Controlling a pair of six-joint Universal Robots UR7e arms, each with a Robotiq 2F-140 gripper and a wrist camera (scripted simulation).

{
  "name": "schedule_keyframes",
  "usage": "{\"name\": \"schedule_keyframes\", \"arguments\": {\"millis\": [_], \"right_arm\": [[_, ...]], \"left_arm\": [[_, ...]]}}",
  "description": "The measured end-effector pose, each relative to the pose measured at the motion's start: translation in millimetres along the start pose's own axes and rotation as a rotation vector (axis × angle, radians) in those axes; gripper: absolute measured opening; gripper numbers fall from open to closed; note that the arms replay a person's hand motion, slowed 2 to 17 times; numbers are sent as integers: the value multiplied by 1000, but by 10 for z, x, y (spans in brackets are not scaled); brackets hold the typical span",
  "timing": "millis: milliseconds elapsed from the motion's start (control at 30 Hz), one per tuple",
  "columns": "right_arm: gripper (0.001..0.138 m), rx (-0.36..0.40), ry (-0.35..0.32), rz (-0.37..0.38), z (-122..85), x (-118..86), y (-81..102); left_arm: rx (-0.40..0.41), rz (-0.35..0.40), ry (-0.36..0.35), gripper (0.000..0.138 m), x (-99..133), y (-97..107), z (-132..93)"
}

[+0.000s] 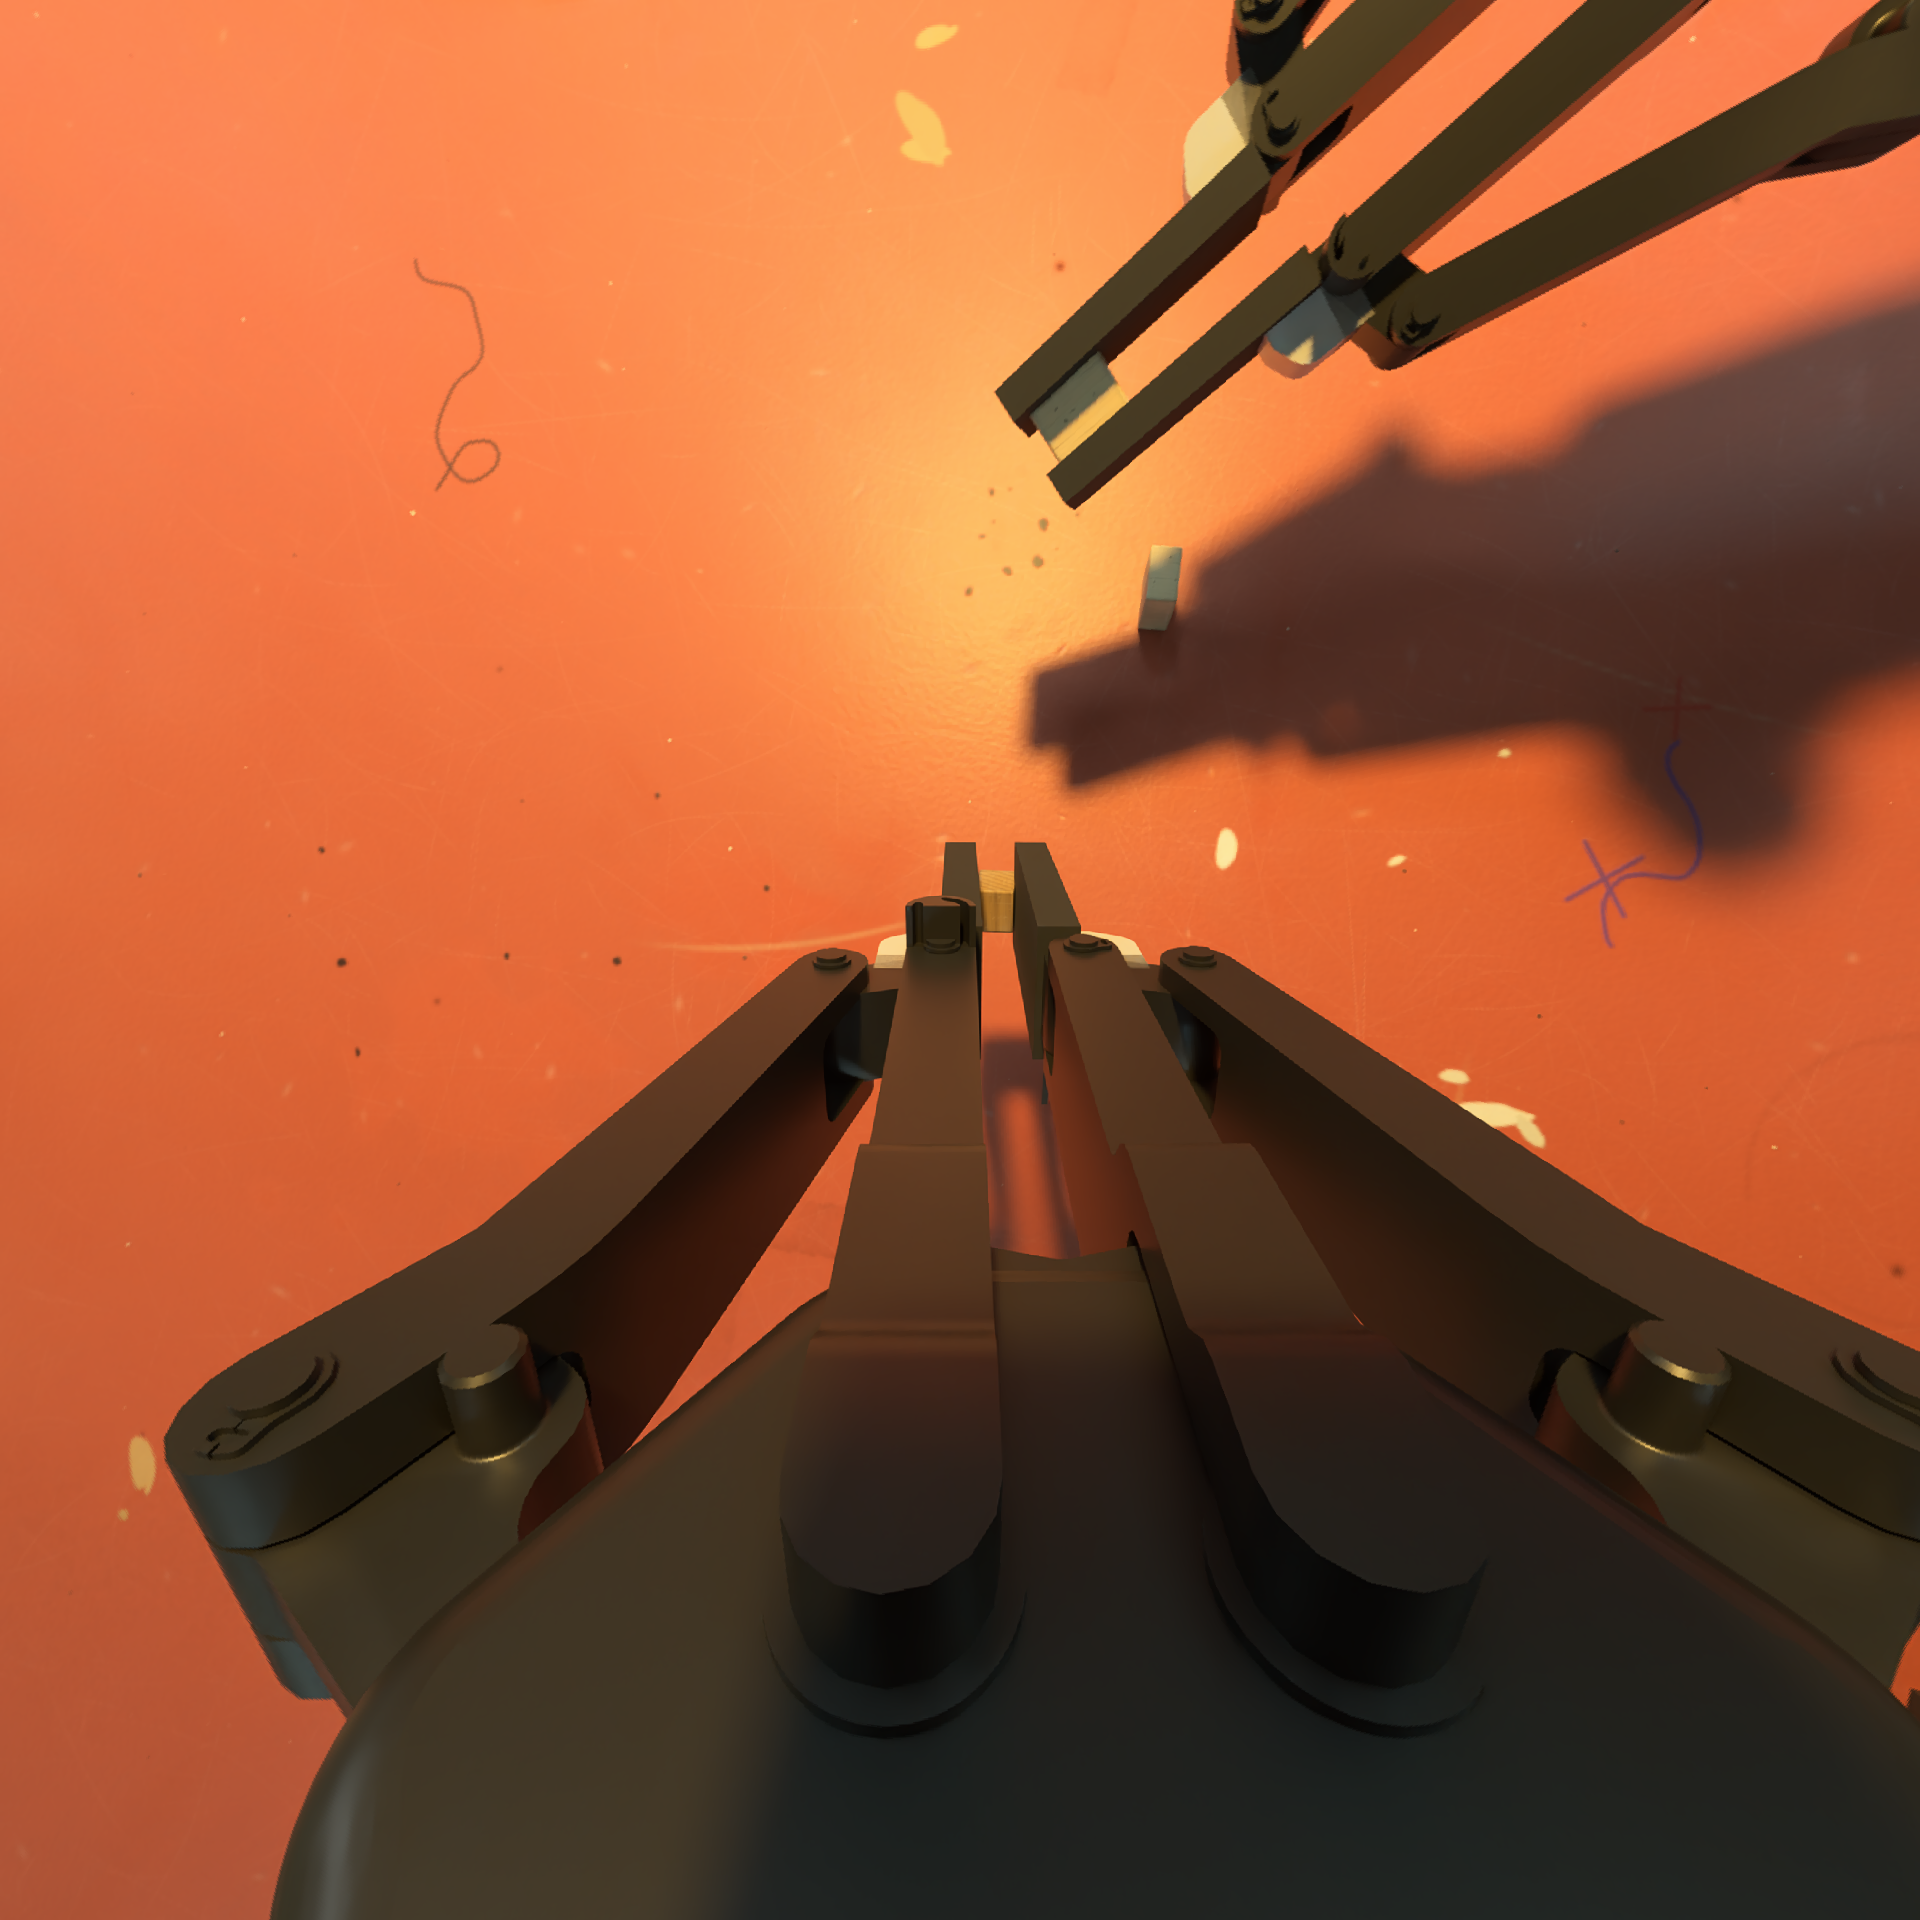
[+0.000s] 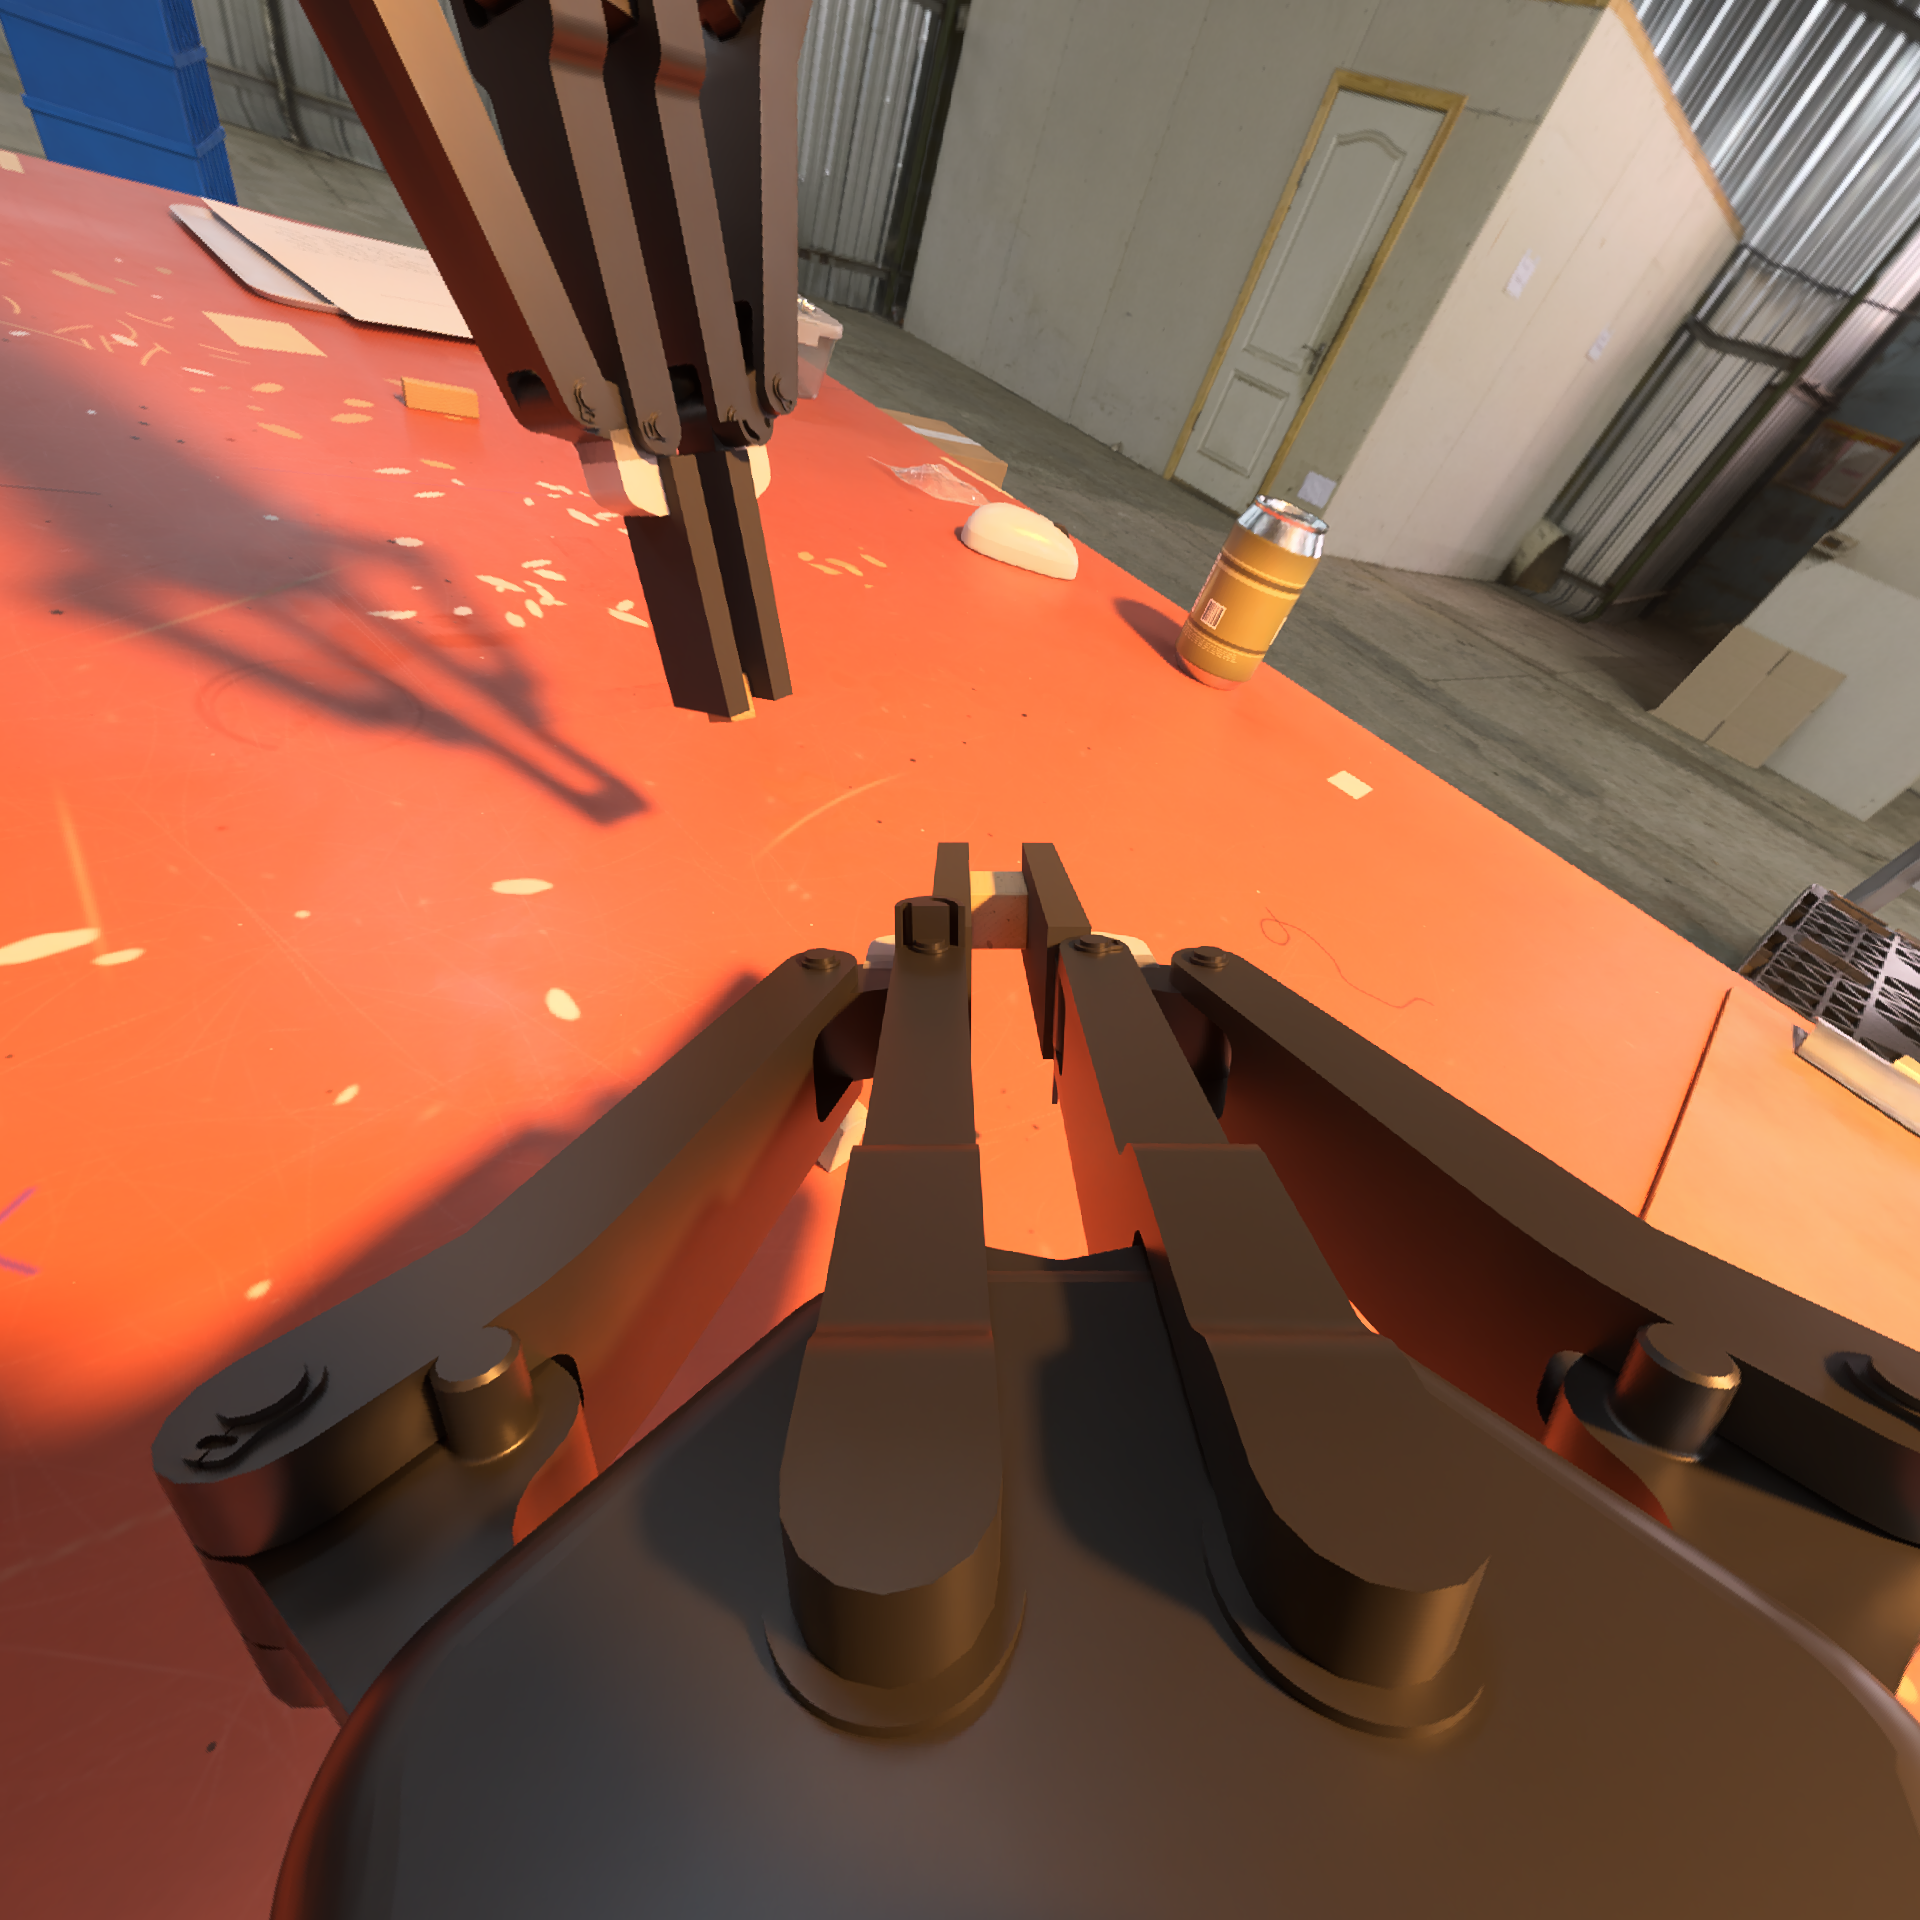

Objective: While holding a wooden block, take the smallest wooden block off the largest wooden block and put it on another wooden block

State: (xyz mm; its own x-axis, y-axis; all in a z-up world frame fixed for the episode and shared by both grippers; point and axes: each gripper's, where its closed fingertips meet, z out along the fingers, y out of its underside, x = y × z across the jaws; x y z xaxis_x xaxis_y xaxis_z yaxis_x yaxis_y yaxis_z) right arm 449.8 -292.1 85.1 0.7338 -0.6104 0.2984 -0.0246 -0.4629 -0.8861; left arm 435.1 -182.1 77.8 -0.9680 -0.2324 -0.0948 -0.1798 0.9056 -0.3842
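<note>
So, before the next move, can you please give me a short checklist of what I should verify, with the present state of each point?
1. Left gripper is shut on its small yellowish block: ok.
2. Right gripper is shut on its pale block: ok.
3. Free block stands on the orange table with nothing on top: ok.
4. The two grippers are apart, and neither touches the free block: ok.
5. Which held block is the smallest: cannot tell.
6. Can stands off to the side, near the table edge: ok.
</note>
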Motion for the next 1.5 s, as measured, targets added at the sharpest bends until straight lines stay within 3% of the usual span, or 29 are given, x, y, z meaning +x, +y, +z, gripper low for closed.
{"name": "schedule_keyframes", "arguments": {"millis": [767,1500], "right_arm": [[14,6,26,12,-25,74,-10],[14,-6,109,43,-74,266,19]], "left_arm": [[24,81,61,10,350,-309,201],[58,110,63,10,512,-583,384]]}}
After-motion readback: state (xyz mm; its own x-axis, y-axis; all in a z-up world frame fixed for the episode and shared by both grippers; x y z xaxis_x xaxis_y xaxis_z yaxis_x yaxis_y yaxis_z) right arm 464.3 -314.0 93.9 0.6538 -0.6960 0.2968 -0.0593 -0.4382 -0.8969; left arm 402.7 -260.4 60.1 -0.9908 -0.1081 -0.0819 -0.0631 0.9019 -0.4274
